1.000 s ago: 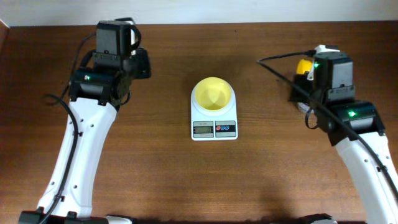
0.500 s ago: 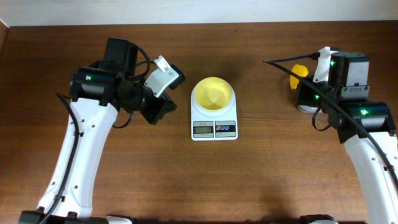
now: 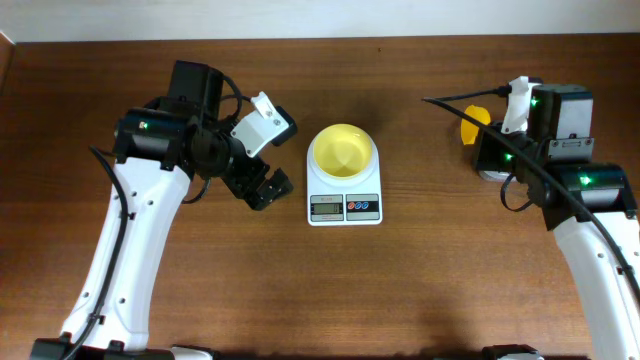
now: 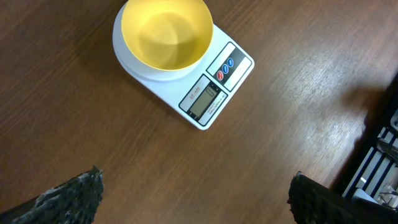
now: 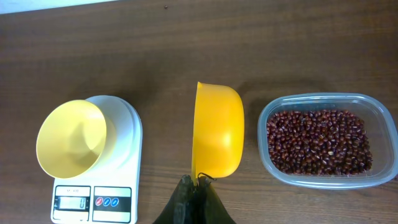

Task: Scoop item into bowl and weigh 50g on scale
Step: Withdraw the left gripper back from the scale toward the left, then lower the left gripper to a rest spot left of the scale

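The pale-yellow bowl [image 3: 344,152] [image 4: 166,34] [image 5: 71,138] sits empty on the white scale [image 3: 344,207] [image 4: 217,87] [image 5: 121,186] at mid-table. To the scale's left, my left gripper [image 3: 280,157] [image 4: 195,180] hovers over bare wood, open wide and holding nothing. My right gripper [image 5: 198,185] [image 3: 480,140] is shut on the handle of a yellow scoop [image 5: 217,137] [image 3: 472,122], which is tipped on its side between the scale and the beans. The item, dark reddish-brown beans [image 5: 320,140], fills a clear container [image 5: 323,182] right of the scoop. No beans show in the scoop.
In the overhead view the right arm [image 3: 560,180] covers most of the clear container. The left arm [image 3: 150,200] reaches in from the front left. The table's back edge meets a white wall [image 3: 400,15].
My left arm swung from the back left toward the scale, then its jaws opened wide. The right arm shifted slightly right with the scoop still held.
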